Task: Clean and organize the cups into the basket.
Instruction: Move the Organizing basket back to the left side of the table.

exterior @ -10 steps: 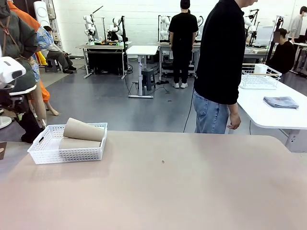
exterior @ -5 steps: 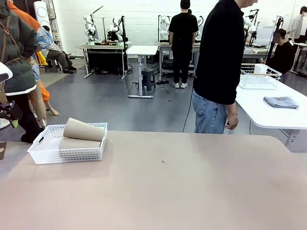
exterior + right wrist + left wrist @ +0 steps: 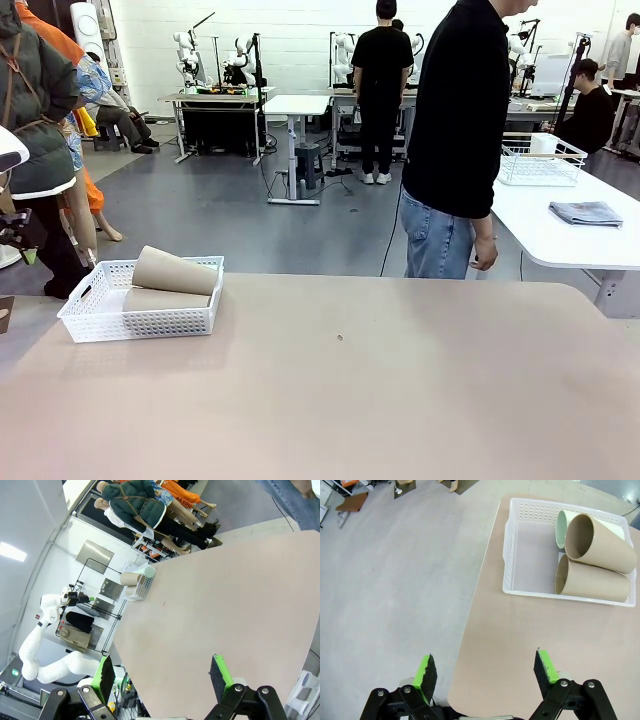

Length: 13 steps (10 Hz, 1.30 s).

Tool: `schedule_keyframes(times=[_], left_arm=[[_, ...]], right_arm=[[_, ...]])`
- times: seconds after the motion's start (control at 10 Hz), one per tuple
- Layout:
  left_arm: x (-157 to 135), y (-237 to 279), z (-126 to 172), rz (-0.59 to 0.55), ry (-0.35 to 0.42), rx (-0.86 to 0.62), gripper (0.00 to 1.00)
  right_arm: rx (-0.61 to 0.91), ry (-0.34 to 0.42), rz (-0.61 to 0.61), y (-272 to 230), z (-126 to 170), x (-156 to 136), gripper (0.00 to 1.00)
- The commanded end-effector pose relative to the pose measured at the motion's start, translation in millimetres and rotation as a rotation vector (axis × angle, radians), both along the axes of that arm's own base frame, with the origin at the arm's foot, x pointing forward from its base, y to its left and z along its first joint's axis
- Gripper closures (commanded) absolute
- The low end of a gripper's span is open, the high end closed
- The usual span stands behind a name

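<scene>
The white lattice basket (image 3: 140,322) stands at the table's far left. In it lie two tan cups, one (image 3: 175,271) resting on the other (image 3: 165,299). The left wrist view looks down on the basket (image 3: 530,555) with a mint green cup (image 3: 561,527) and both tan cups (image 3: 600,542) (image 3: 590,582) on their sides, mouths toward the camera. My left gripper (image 3: 485,670) hangs open and holds nothing, over the table's edge, short of the basket. My right gripper (image 3: 162,675) is open and holds nothing, high above the table, far from the basket (image 3: 136,594).
A person (image 3: 460,140) in a black shirt and jeans stands at the table's far side, right of centre. The tan table (image 3: 380,380) stretches bare from the basket to the right. A white side table (image 3: 570,235) with a wire basket and folded cloth stands at the right.
My left arm has pulled back toward the picture's left edge. The person has shifted slightly. The basket and cups have not moved.
</scene>
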<state>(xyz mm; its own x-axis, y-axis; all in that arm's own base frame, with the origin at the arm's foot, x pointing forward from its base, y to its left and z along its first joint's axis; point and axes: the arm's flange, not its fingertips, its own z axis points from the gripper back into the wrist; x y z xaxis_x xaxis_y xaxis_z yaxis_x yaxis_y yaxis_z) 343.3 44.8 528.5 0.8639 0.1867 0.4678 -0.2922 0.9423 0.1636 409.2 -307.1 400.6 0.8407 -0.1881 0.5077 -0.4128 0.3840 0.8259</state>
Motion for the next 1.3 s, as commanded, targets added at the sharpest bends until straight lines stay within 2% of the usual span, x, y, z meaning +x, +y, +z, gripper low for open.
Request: schedule_keyframes(times=[0.0,0.1,0.3,0.5,0.6,0.9,1.2], left_arm=[[15.5,19.2,9.6,-0.053,0.133,-0.216,0.0],[23.9,44.2,16.5,-0.094,0.214,-0.367,0.0],[29.8,99.3,36.3,-0.166,0.274,-0.66,0.0],[29.3,155.3,47.9,-0.222,0.22,-0.904,0.0],[26.5,177.4,43.0,-0.237,0.226,-0.966,0.0],[22.9,237.9,25.6,-0.309,0.332,-1.11,0.0],[19.3,277.7,14.5,-0.366,0.348,-1.16,0.0]], right_arm=[[-0.005,-0.002,0.0,-1.0,0.4,2.5,0.0],[-0.005,-0.002,0.0,-1.0,0.4,2.5,0.0],[-0.005,-0.002,0.0,-1.0,0.4,2.5,0.0],[-0.005,-0.002,0.0,-1.0,0.4,2.5,0.0],[-0.005,-0.002,0.0,-1.0,0.4,2.5,0.0],[-0.005,-0.002,0.0,-1.0,0.4,2.5,0.0],[-0.005,-0.002,0.0,-1.0,0.4,2.5,0.0]])
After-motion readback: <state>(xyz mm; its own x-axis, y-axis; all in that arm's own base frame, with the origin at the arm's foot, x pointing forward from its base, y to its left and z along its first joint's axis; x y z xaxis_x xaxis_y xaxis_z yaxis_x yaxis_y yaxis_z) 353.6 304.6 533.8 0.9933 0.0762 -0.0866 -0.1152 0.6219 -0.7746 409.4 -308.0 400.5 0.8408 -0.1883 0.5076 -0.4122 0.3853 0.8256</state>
